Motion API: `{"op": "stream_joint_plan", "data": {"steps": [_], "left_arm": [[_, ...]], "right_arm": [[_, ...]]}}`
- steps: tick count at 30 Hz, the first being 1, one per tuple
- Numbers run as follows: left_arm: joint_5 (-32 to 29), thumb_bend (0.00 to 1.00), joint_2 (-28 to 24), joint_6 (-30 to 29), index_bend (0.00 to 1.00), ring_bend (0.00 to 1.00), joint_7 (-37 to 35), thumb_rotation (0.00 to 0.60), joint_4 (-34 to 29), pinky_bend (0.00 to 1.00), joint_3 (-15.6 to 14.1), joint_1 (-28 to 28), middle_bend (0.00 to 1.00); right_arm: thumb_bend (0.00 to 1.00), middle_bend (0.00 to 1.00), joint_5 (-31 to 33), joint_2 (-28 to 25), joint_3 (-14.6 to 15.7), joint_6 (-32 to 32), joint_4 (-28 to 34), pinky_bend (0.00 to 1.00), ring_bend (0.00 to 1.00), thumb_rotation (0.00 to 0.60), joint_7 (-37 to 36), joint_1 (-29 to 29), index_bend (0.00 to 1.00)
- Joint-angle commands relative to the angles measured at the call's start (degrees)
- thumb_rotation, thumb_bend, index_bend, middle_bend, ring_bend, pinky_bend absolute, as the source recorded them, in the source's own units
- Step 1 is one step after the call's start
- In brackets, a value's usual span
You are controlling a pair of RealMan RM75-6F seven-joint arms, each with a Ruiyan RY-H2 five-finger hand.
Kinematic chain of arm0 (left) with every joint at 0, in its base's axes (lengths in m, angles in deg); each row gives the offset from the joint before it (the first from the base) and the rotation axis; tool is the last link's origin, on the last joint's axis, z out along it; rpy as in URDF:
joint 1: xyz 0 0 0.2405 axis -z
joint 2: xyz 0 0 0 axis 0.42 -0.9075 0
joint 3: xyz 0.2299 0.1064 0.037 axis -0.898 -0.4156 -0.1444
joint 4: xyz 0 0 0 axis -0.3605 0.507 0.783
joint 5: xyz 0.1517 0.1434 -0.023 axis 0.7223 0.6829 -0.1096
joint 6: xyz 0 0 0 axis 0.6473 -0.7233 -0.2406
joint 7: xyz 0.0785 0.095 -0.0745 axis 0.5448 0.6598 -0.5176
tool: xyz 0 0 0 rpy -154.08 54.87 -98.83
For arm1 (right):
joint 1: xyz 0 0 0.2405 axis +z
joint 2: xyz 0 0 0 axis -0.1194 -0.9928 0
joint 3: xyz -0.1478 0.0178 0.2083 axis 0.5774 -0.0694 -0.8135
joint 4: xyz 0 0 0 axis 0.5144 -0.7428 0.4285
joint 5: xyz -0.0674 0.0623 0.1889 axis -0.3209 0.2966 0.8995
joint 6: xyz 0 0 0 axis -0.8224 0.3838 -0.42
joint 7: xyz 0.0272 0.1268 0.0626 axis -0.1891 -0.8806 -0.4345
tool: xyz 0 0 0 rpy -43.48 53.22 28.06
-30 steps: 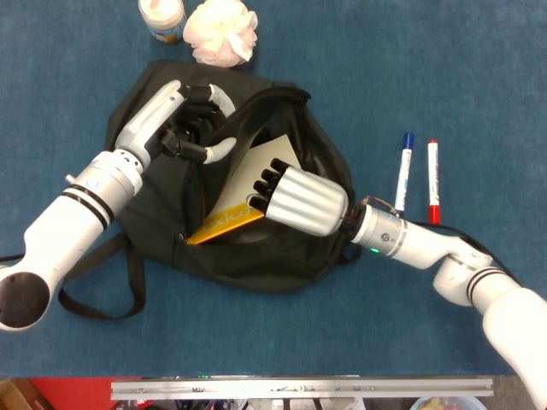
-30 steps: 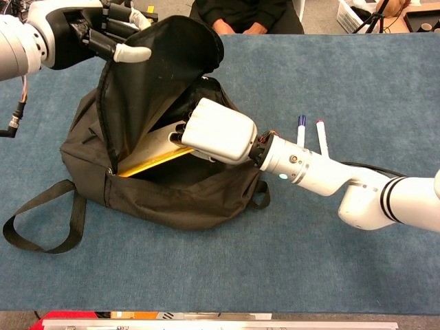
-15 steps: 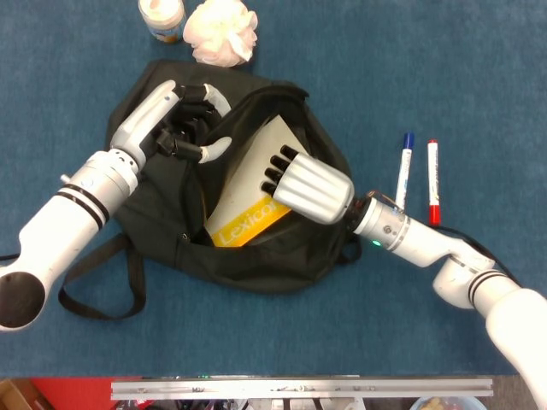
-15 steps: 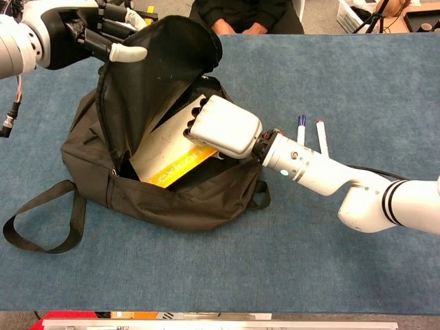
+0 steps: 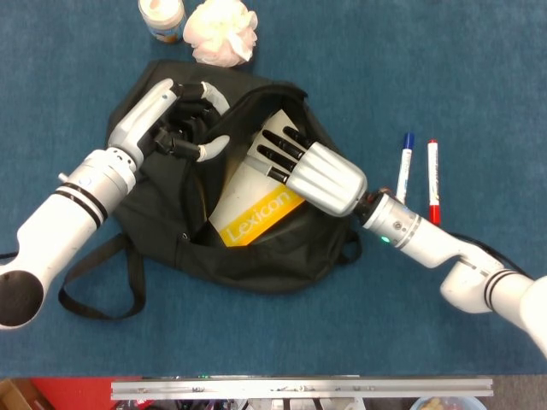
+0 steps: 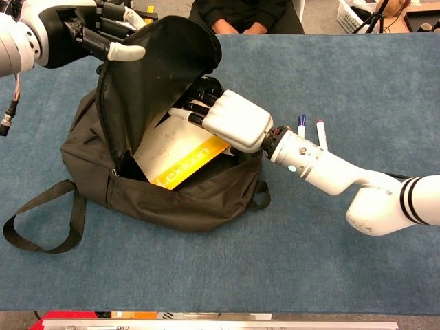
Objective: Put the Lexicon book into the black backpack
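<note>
The black backpack (image 5: 162, 218) lies mid-table with its mouth wide. My left hand (image 5: 181, 128) grips the top flap (image 6: 161, 62) and holds it raised; the same left hand (image 6: 103, 34) shows at the upper left of the chest view. The Lexicon book (image 5: 256, 218), white with a yellow band, lies slanted inside the opening, its title facing up. My right hand (image 5: 312, 171) is over the book's upper right corner, fingers (image 5: 278, 147) stretched out flat and resting on it rather than wrapped around it. The book (image 6: 180, 157) has its far end partly hidden under my right hand.
A blue marker (image 5: 404, 171) and a red marker (image 5: 432, 179) lie side by side right of the backpack, close to my right forearm. A small jar (image 5: 161, 17) and a white mesh puff (image 5: 220, 32) sit behind the bag. A strap loop (image 5: 94, 299) trails front left.
The book has slid deeper and flatter into the backpack, title now showing. My right hand's fingers have straightened from a curled grip and the hand has drawn back to the right. The left hand keeps the flap up.
</note>
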Motion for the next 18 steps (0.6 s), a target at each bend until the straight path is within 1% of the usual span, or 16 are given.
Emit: {"op": "stream_joint_plan", "data": {"steps": [1, 8, 10, 12, 13, 18], "left_arm": [[-0.5, 0.32, 0.1, 0.0, 0.49, 0.59, 0.1, 0.600, 0.4, 0.81, -0.1, 0.3, 0.59], [-2.4, 0.32, 0.2, 0.1, 0.49, 0.59, 0.4, 0.600, 1.4, 0.81, -0.2, 1.3, 0.59], [-2.7, 0.32, 0.1, 0.1, 0.49, 0.59, 0.4, 0.600, 1.6, 0.81, -0.3, 1.4, 0.59], [-3.1, 0.32, 0.0, 0.1, 0.49, 0.59, 0.5, 0.600, 1.9, 0.81, -0.3, 1.5, 0.59], [-3.2, 0.32, 0.0, 0.1, 0.49, 0.59, 0.5, 0.600, 2.0, 0.81, -0.3, 1.6, 0.59], [-4.3, 0.32, -0.1, 0.4, 0.48, 0.59, 0.5, 0.600, 2.5, 0.81, -0.2, 2.0, 0.59]], "right_arm": [[0.17, 0.20, 1.8, -4.7, -1.4, -2.0, 8.0, 0.20, 0.08, 0.600, 3.2, -0.9, 0.04], [0.14, 0.19, 4.6, -10.1, -3.7, -5.1, 19.6, 0.19, 0.07, 0.600, 6.2, -1.7, 0.03], [0.09, 0.19, 5.0, -11.2, -4.0, -5.8, 21.6, 0.19, 0.07, 0.600, 6.9, -1.9, 0.03], [0.02, 0.19, 5.6, -12.5, -4.3, -6.4, 24.1, 0.19, 0.06, 0.600, 7.4, -2.2, 0.03], [0.01, 0.19, 5.8, -13.1, -4.4, -6.6, 25.3, 0.19, 0.06, 0.600, 7.5, -2.3, 0.03], [0.00, 0.19, 6.4, -15.8, -4.9, -7.0, 30.5, 0.19, 0.06, 0.600, 9.4, -3.3, 0.03]]}}
